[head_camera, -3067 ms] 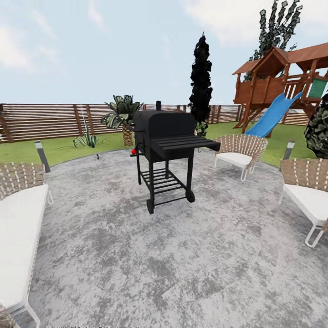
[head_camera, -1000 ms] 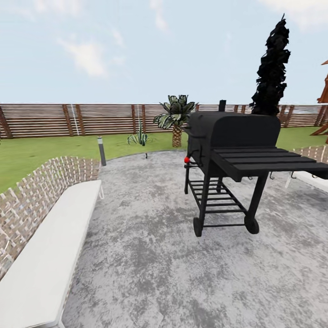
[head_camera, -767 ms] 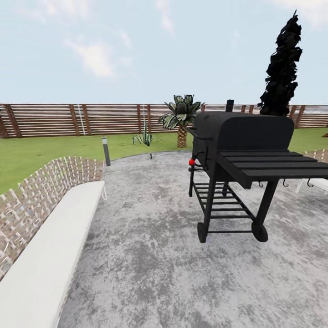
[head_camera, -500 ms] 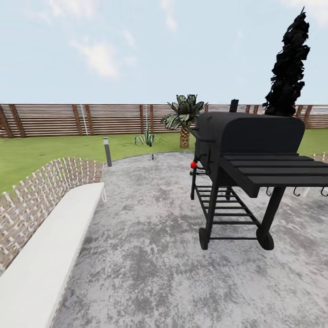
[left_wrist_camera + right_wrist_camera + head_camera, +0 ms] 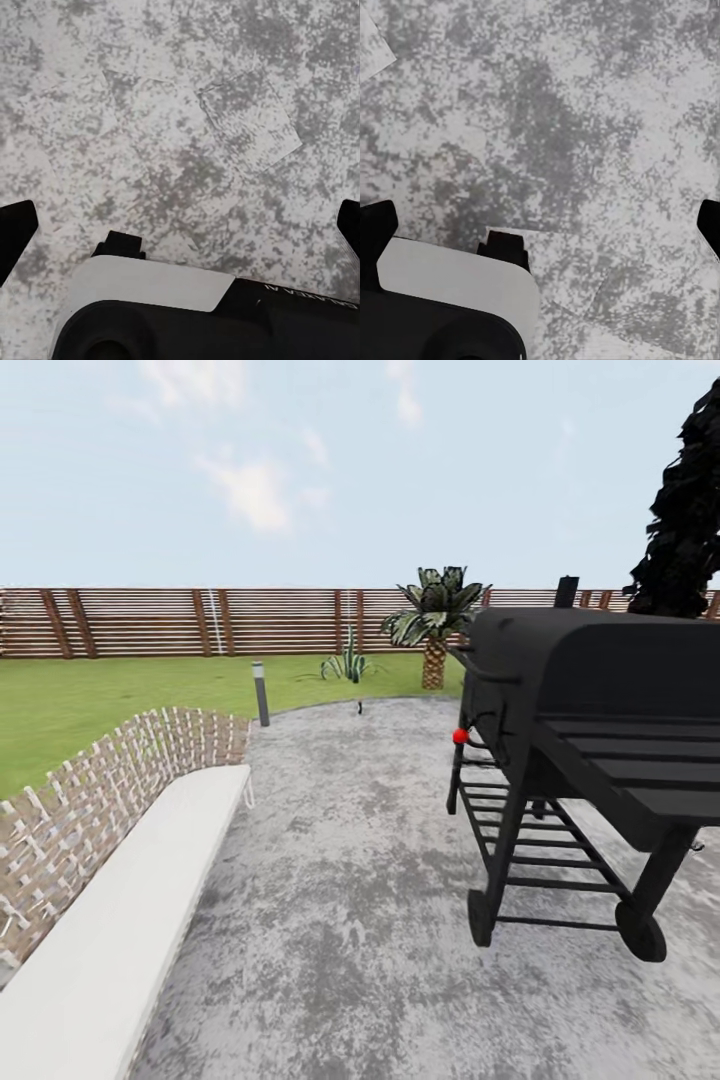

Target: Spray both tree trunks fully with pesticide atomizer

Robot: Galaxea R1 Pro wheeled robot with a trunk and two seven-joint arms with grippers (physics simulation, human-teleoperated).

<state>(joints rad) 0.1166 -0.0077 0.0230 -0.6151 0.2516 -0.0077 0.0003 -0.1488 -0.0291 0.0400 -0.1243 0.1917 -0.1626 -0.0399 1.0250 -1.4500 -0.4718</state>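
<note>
My head looks across the grey mottled patio floor [image 5: 340, 880] toward the garden lawn [image 5: 90, 700] and the slatted wooden fence [image 5: 150, 622]. At about 12 o'clock, right at the far edge of the paving, stands 1 tiny dark object [image 5: 360, 707]; it looks like the pesticide atomizer, upright with its long axis vertical, but it is too small for me to tell which way the nozzle faces. Just beyond it on the grass: 1 spiky agave [image 5: 348, 665] and 1 short palm [image 5: 436, 622]. 1 grey path light [image 5: 260, 693] stands at 11 o'clock by the patio rim. At 3 o'clock looms 1 black barbecue grill [image 5: 590, 740] on wheels, with 1 red knob [image 5: 460, 737] on its left side; 1 dark cypress column [image 5: 685, 520] rises behind it. At 9 o'clock runs 1 wicker sofa [image 5: 110, 880] with a white cushion.

My left fingers [image 5: 180, 232] are spread wide, gripping nothing, patio floor beneath. My right fingers [image 5: 540, 225] are likewise spread wide, released, over the same paving.
</note>
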